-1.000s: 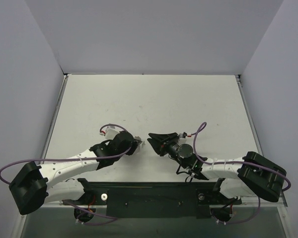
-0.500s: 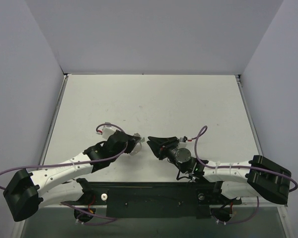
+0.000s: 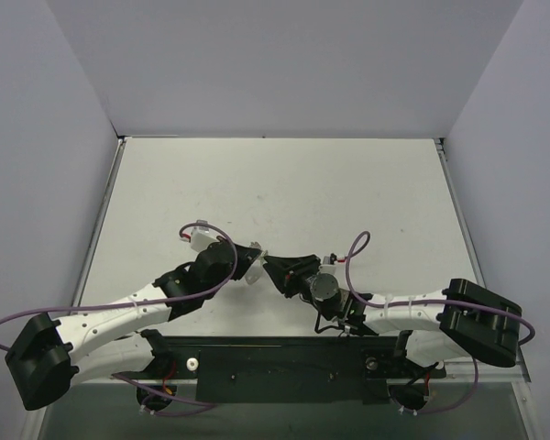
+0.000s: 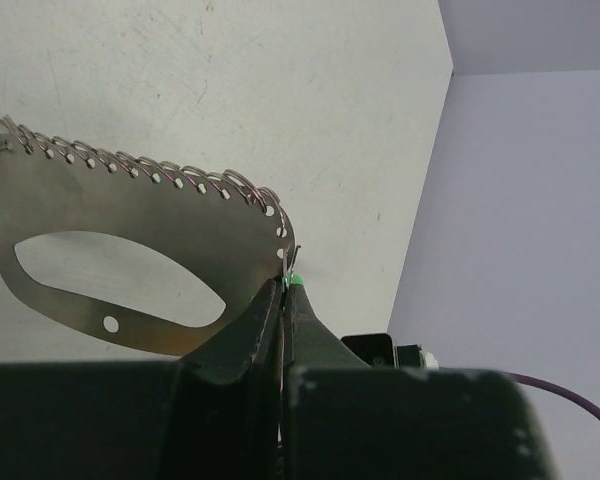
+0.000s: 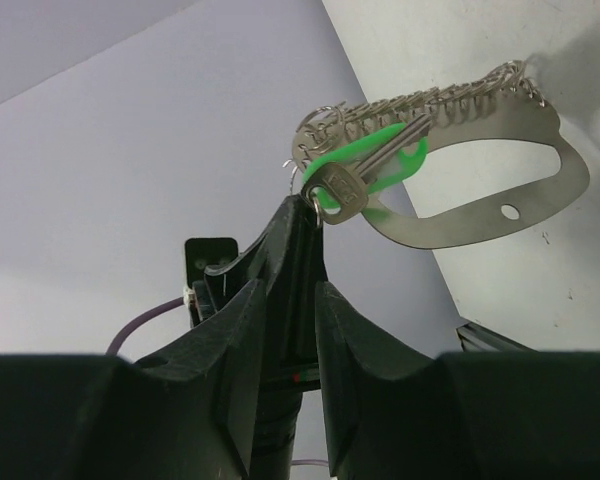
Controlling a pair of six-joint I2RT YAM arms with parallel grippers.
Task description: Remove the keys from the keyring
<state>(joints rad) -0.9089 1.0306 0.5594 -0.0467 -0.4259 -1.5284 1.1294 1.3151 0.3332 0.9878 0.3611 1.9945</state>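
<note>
The keyring (image 4: pixel 180 215) is a flat grey plate with an oval opening and a row of small rings along one wavy edge. It hangs above the table. My left gripper (image 4: pixel 285 285) is shut on its edge, and a speck of green shows at the pinch. In the right wrist view the keyring (image 5: pixel 480 125) carries a silvery key (image 5: pixel 365 165) with a bright green plastic part, hanging at the end near the left gripper's tips. My right gripper (image 5: pixel 288 283) faces them, its jaws a little apart and holding nothing. In the top view the left gripper (image 3: pixel 255 263) and right gripper (image 3: pixel 275 268) nearly meet.
The white table (image 3: pixel 284 183) stretches behind both grippers, with grey walls on three sides. A black mounting bar (image 3: pixel 275 357) runs along the near edge. Purple cables (image 3: pixel 357 247) loop off each wrist.
The right gripper has moved left and closer to the left gripper, and its jaws have narrowed somewhat. The left gripper stays shut on the keyring, its arm shifted slightly.
</note>
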